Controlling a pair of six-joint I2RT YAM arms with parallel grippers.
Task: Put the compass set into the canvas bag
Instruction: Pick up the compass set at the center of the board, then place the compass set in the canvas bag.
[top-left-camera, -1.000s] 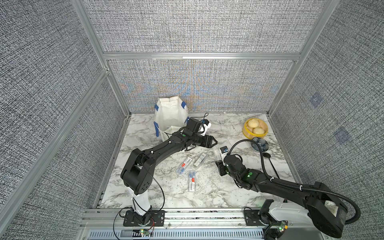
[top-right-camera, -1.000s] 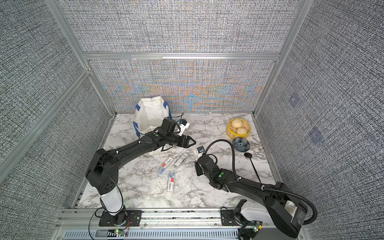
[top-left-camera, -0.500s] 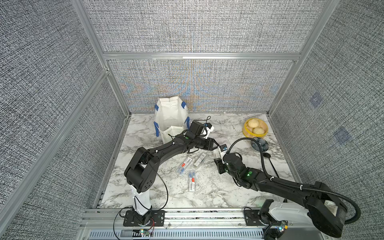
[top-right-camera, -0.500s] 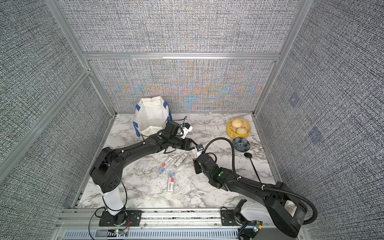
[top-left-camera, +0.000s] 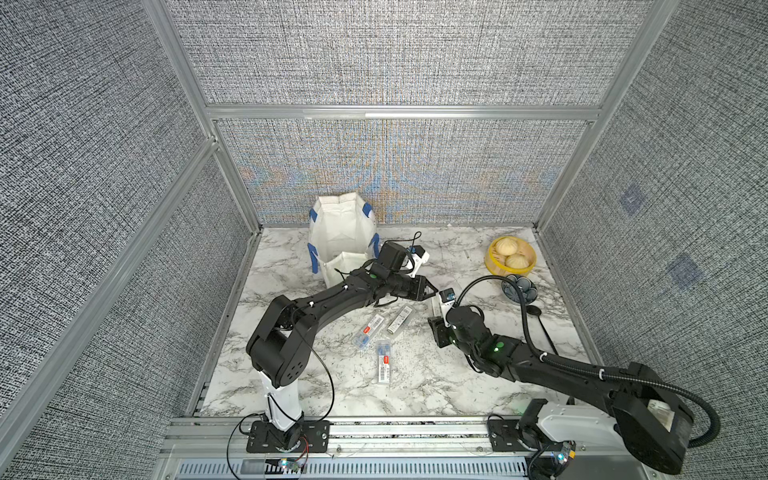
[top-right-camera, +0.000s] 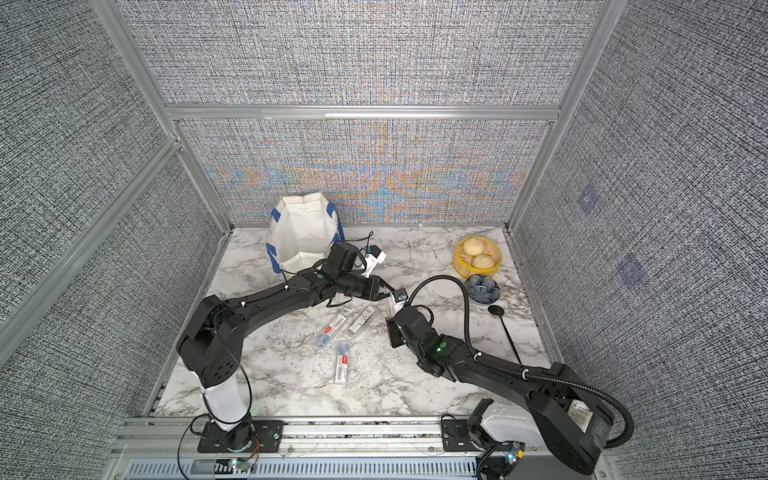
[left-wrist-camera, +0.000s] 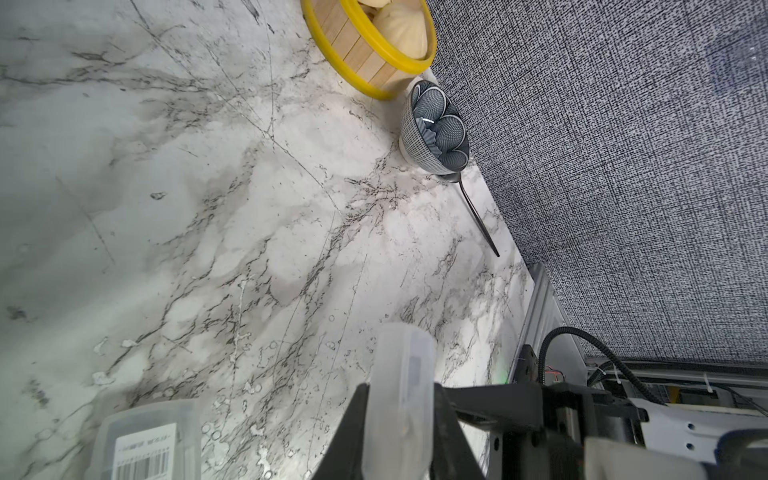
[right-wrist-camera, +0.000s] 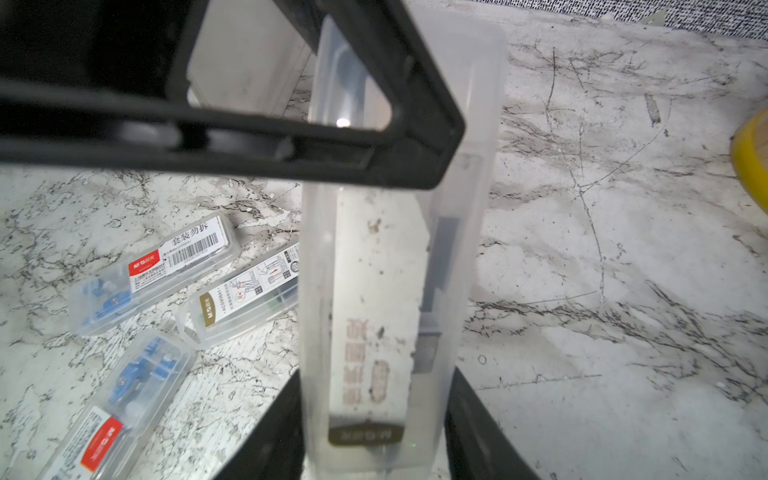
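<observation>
Lengthwise, compass set (right-wrist-camera: 382, 291) runs from right gripper (right-wrist-camera: 376, 374), grip unclear, into clamped left gripper (left-wrist-camera: 399, 390)

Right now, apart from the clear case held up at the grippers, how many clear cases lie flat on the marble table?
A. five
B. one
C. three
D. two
C: a top view shows three on the marble table: the gold-label case, the case beside it and the case nearest the front edge; the fourth case sits in the shut left gripper.
</observation>
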